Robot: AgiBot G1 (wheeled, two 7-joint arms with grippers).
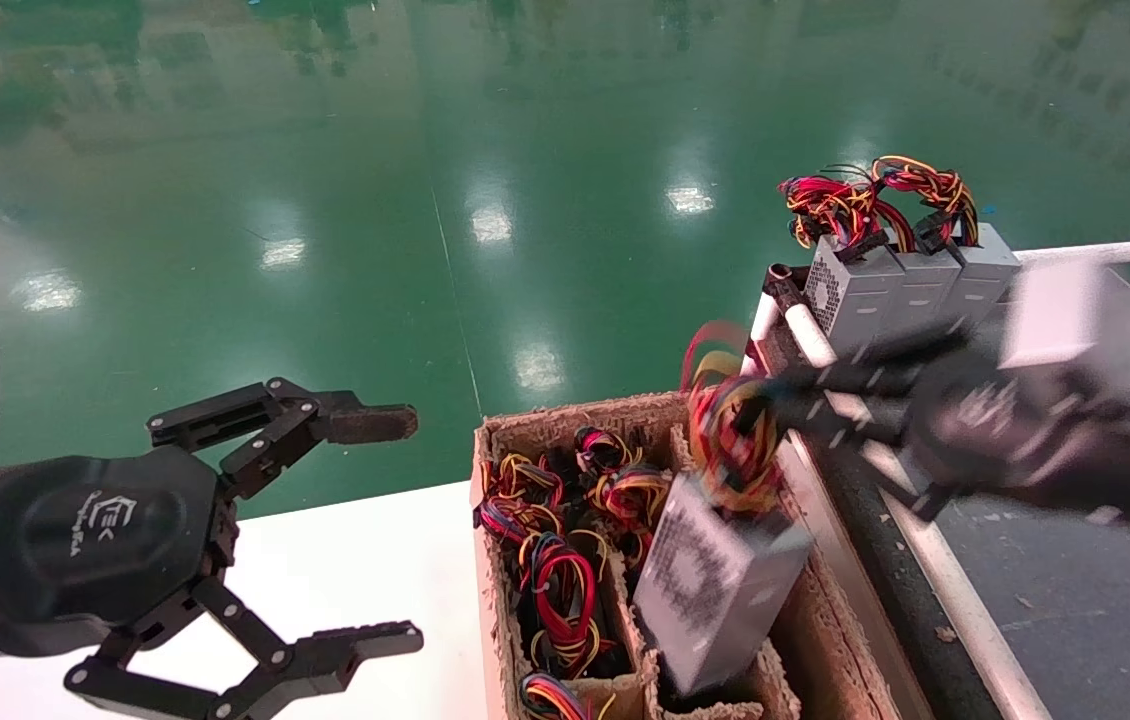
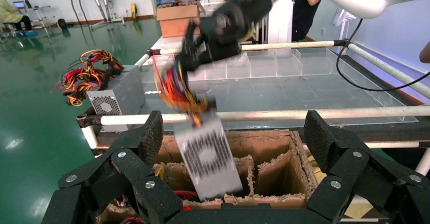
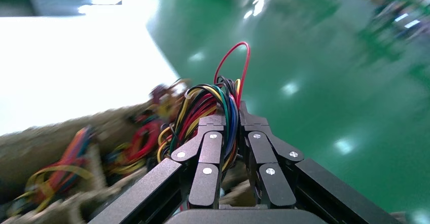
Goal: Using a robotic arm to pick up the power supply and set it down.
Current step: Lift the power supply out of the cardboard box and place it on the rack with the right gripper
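The power supply [image 1: 715, 590], a grey box with a perforated face, hangs tilted over the cardboard box [image 1: 565, 412], its lower end about level with a compartment rim. The robotic arm's right gripper [image 1: 765, 400] is shut on its looped red, yellow and black wire bundle [image 1: 730, 435]. In the right wrist view the wires [image 3: 213, 107] are pinched between the closed fingers of that gripper [image 3: 232, 115]. The left wrist view shows the power supply [image 2: 208, 158] dangling under the right gripper [image 2: 190, 57]. My left gripper [image 1: 380, 530] stands open and parked to the box's left, holding nothing.
Several more wire bundles [image 1: 545, 545] fill the box's left compartments; the compartments [image 2: 284, 173] on the rack side look vacant. Three like power supplies [image 1: 900, 280] stand at the corner of a white-pipe rack [image 1: 1105, 250]. A white table [image 1: 355, 570] lies left of the box.
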